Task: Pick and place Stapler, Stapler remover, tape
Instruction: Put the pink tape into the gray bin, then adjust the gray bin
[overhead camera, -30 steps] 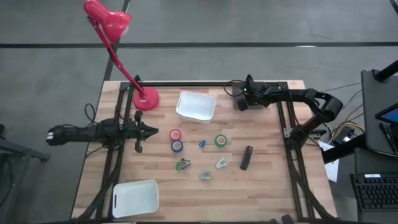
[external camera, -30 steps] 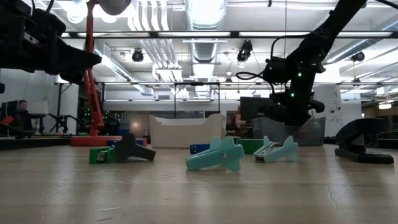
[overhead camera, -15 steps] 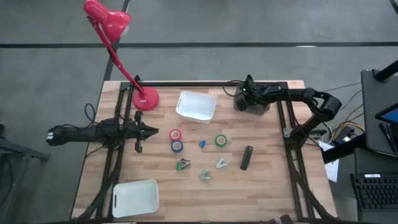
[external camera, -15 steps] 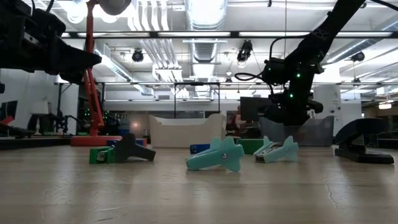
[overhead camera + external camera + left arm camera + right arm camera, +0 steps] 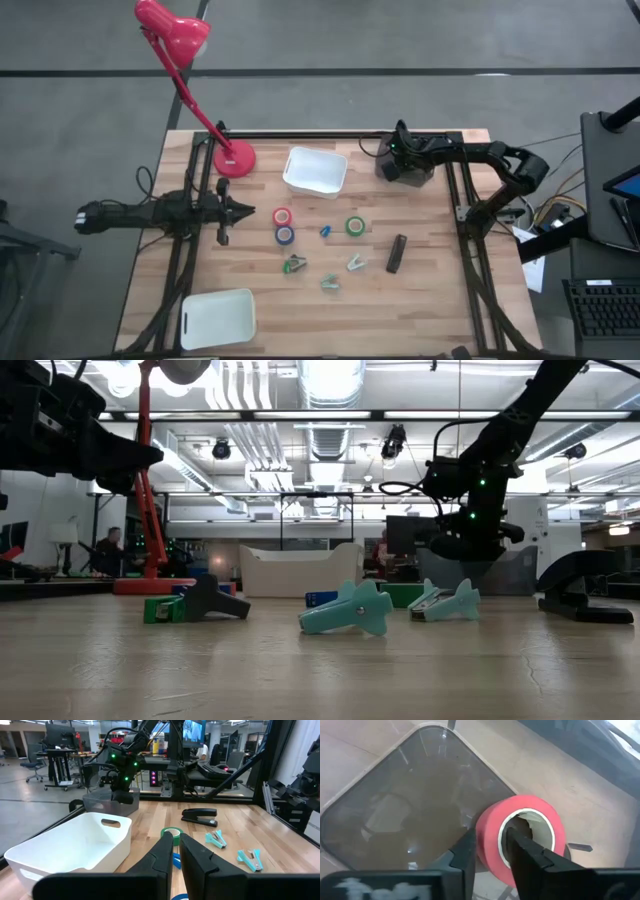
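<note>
**Pink tape being let go over the grey bin at the far right**

The right gripper (image 5: 492, 851) hangs over the translucent grey bin (image 5: 395, 815) at the far right of the table (image 5: 430, 300), its fingers parting around one wall of the pink tape roll (image 5: 520, 837), one finger inside the ring and one outside. To place it well, I judge that I should keep the roll over the bin's floor, clear of the rim, and open the fingers wider so the ring drops flat and does not roll out.

The left gripper (image 5: 172, 852) waits at the left edge, jaws pressed together and holding nothing.

Still on the table, mid-field: the red tape (image 5: 283, 216), blue tape (image 5: 285, 235), green tape (image 5: 355, 226) and, nearer on the right, the stapler (image 5: 397, 253). Two white bins stand empty-handed: the far white bin (image 5: 315, 171) and the near white bin (image 5: 216, 319).
</note>
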You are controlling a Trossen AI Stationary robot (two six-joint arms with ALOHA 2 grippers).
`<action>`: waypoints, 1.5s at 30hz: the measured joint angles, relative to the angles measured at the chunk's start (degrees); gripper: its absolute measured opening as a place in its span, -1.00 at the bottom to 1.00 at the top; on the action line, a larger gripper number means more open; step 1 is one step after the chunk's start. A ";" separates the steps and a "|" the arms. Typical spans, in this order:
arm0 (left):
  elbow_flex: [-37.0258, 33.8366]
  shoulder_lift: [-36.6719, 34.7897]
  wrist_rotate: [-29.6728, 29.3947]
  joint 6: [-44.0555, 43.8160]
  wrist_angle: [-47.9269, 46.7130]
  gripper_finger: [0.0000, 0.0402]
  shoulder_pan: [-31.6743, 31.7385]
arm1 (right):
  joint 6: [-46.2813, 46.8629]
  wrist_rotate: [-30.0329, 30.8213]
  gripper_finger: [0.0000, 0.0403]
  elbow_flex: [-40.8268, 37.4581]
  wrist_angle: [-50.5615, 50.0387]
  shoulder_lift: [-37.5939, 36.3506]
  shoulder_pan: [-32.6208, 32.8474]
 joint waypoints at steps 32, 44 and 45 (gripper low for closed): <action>0.00 0.02 0.01 0.02 0.00 -0.82 -0.02 | 11.98 -13.56 -0.93 2.91 -23.55 -17.46 21.45; 0.00 0.04 0.01 0.01 -0.02 -0.82 -0.02 | 18.30 -5.06 -0.96 1.20 -31.79 -14.25 19.97; 0.00 0.04 0.01 0.01 -0.02 -0.82 0.00 | 18.26 -5.04 -0.96 1.14 -31.71 -13.54 19.60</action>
